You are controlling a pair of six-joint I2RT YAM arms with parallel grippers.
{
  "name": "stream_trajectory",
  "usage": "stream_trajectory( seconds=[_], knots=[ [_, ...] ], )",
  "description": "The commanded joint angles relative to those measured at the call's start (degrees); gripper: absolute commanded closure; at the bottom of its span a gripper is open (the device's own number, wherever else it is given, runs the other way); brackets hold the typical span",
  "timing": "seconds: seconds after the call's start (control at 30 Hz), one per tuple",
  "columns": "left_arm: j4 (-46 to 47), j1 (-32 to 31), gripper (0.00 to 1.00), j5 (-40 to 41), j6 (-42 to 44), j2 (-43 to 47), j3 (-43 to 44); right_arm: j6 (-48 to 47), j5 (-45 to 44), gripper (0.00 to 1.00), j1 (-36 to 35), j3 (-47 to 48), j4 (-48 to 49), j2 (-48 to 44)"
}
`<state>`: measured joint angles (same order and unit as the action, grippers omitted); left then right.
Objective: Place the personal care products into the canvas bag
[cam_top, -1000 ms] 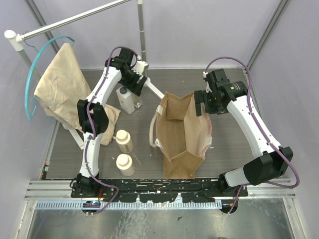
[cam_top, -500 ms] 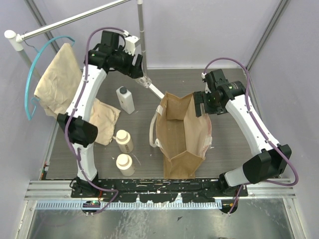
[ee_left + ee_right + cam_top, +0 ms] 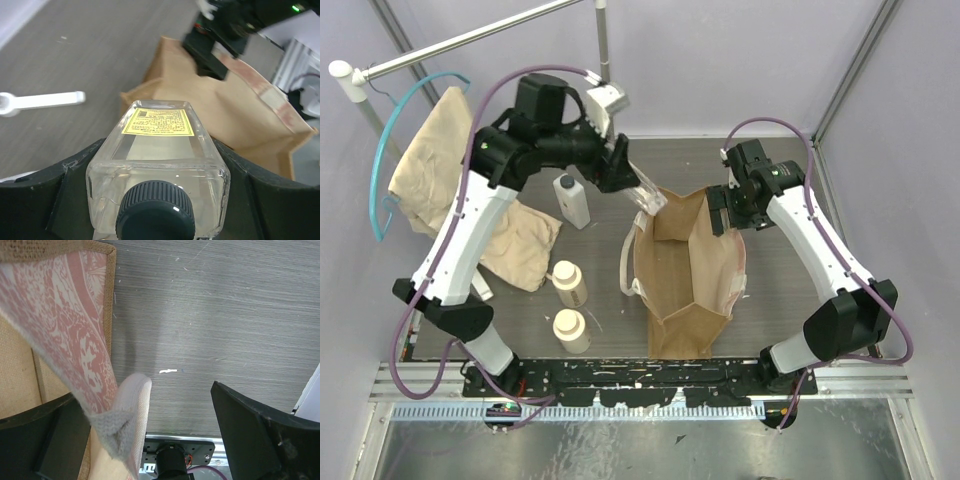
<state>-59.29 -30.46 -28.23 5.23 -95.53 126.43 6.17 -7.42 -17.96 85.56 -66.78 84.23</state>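
Observation:
My left gripper (image 3: 642,192) is shut on a clear whitish rectangular bottle (image 3: 157,122) with a dark round cap and holds it in the air by the far left corner of the canvas bag (image 3: 685,275). In the left wrist view the bag's mouth (image 3: 225,105) lies just beyond the bottle. A second rectangular bottle (image 3: 572,200) stands on the table. Two cream cylindrical bottles (image 3: 568,283) (image 3: 570,330) stand left of the bag. My right gripper (image 3: 725,212) is open at the bag's far right wall, with the patterned wall (image 3: 75,315) and a whitish strap (image 3: 127,410) by its left finger.
A pale beige garment (image 3: 430,170) hangs from a teal hanger (image 3: 382,150) on a rail at the left, and more of its cloth (image 3: 520,245) lies on the table beside the bottles. A white rack pole (image 3: 604,60) stands at the back.
My left arm has lifted one rectangular bottle off the table and carried it up and to the right, to the bag's far left corner. The right arm has barely moved.

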Motion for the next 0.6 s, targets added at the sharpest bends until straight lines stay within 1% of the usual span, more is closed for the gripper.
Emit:
stream_trajectory(
  seconds=[0.0, 0.13, 0.3, 0.43, 0.47, 0.57],
  knots=[
    [0.6, -7.17, 1.0, 1.12, -1.68, 2.26, -0.09, -1.17, -2.52, 0.0, -0.42, 2.51, 2.3, -0.05],
    [1.89, -10.11, 1.0, 1.47, -4.67, 0.92, -0.23, -1.34, -3.15, 0.0, -0.41, 2.07, 2.69, -0.25],
    [1.91, -12.03, 1.0, 3.29, -7.69, -3.26, 2.89, -1.35, -3.92, 0.0, -0.42, 1.63, 3.1, -1.01],
    [0.98, -12.6, 1.0, 8.41, -12.8, -7.6, 6.26, 0.3, -4.59, 0.0, -0.42, 2.19, 3.11, -1.59],
    [0.07, -12.61, 1.0, 9.95, -14.41, -9.23, 7.83, 0.92, -6.49, 0.0, -0.42, 2.51, 2.95, -1.67],
    [-5.24, -12.6, 1.0, 15.74, -20.27, -15.93, 14.78, 2.71, -7.83, 0.0, -0.42, 3.19, 2.25, -1.85]
  ],
)
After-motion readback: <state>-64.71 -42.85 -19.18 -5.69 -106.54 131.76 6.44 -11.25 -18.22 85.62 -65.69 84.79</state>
